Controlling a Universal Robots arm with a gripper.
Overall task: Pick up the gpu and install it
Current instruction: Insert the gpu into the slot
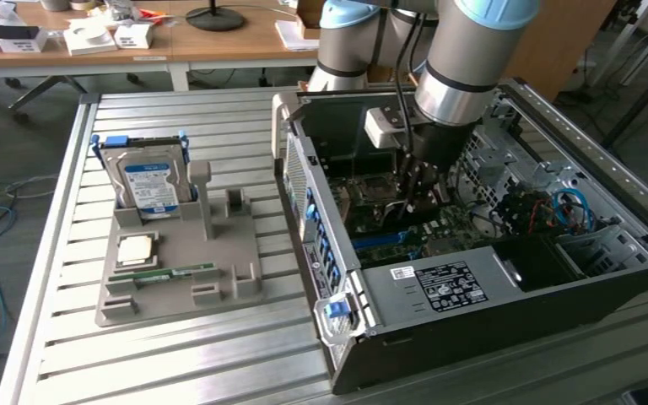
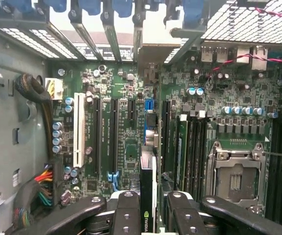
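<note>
I see the gpu (image 2: 148, 174) edge-on in the wrist view, a thin dark card with a green logo on its near edge. My gripper (image 2: 150, 199) is shut on it, one black finger on each side. The card hangs over the green motherboard (image 2: 126, 147), in line with a blue slot (image 2: 149, 105) and the rear bracket openings. In the exterior view my gripper (image 1: 420, 196) is down inside the open computer case (image 1: 437, 287), above the motherboard. The arm hides part of the card there.
Long black slots (image 2: 97, 137) and a white slot (image 2: 79, 129) lie beside the card; the CPU socket (image 2: 236, 176) and cable bundles (image 2: 43, 188) flank them. Outside the case, a grey fixture (image 1: 223, 253) holds a blue-labelled hard drive (image 1: 149, 181), a chip (image 1: 135, 247) and a RAM stick (image 1: 164, 273).
</note>
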